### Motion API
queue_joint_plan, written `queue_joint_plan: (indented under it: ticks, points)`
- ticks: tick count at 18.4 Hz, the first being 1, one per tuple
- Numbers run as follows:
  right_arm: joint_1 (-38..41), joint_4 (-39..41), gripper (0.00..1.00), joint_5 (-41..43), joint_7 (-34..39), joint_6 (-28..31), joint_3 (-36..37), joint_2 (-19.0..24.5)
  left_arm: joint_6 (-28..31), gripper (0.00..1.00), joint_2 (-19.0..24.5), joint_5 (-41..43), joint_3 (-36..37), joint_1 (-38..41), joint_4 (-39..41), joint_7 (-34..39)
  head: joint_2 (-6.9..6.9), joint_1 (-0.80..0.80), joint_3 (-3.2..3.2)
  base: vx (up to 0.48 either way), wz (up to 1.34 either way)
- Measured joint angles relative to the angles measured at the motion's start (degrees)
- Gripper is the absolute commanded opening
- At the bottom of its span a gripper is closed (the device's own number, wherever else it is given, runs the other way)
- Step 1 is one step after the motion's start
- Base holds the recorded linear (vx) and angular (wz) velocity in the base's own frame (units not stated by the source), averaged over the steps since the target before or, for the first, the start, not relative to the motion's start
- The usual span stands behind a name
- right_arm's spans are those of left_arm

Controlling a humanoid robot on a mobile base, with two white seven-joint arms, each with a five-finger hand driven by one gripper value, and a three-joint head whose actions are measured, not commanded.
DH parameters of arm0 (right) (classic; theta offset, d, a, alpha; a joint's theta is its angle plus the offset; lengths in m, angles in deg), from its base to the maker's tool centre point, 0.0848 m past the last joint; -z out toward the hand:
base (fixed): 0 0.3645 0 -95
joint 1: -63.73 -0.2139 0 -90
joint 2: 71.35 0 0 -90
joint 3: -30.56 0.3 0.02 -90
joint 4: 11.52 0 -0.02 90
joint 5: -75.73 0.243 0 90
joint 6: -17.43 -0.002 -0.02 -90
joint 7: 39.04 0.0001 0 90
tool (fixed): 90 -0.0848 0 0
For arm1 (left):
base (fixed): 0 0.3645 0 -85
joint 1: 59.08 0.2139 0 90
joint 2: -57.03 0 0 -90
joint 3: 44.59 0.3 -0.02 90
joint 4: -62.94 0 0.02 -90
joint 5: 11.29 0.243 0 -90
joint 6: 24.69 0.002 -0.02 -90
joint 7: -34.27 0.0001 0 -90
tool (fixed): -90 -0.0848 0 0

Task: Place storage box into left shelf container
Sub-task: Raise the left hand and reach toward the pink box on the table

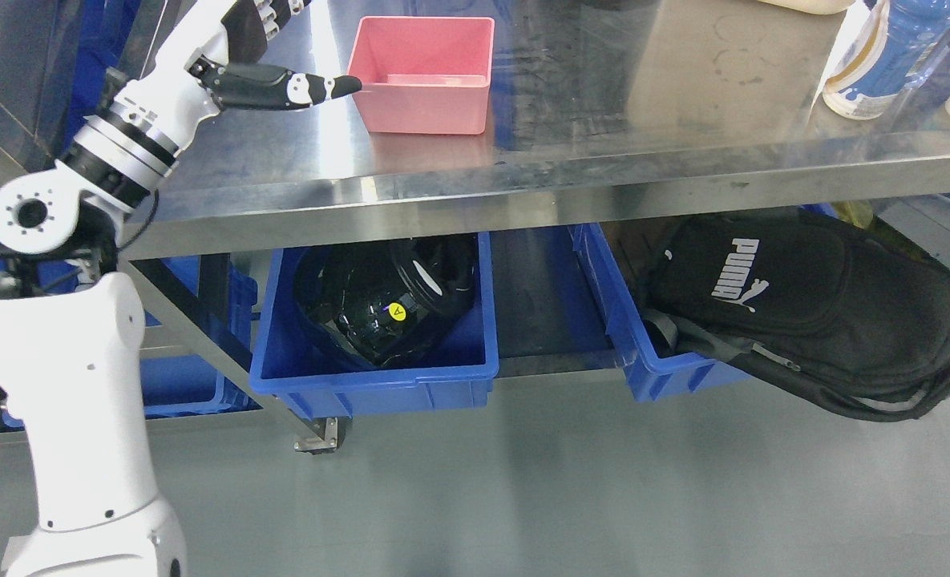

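Observation:
A pink open storage box (424,74) stands on the steel table top (603,120). My left hand (282,48) hovers just left of it, fingers spread, its thumb tip close to the box's left wall and holding nothing. The other fingers run off the top edge. Beneath the table, on the lower shelf, the left blue container (374,365) holds a black shiny object. My right arm does not show.
A second blue bin (627,336) on the shelf carries a black backpack (811,312) that hangs over its edge. Bottles (883,56) stand at the table's far right. Another blue crate (178,385) sits behind my left arm. Grey floor lies below.

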Motion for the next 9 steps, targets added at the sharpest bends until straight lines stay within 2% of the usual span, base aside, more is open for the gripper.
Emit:
queue_joint_plan:
  ticks: [5, 9]
  points:
    - [0.0, 0.0, 0.99, 0.0, 0.0, 0.0, 0.0, 0.0, 2.2, 0.96, 6.0, 1.1, 7.1, -7.0, -0.6, -5.9, 0.0, 0.0, 0.0, 0.0, 0.0]
    - [0.0, 0.0, 0.99, 0.0, 0.0, 0.0, 0.0, 0.0, 3.5, 0.96, 8.0, 5.7, 13.1, -9.2, -2.4, -9.0, 0.0, 0.0, 0.0, 0.0, 0.0]
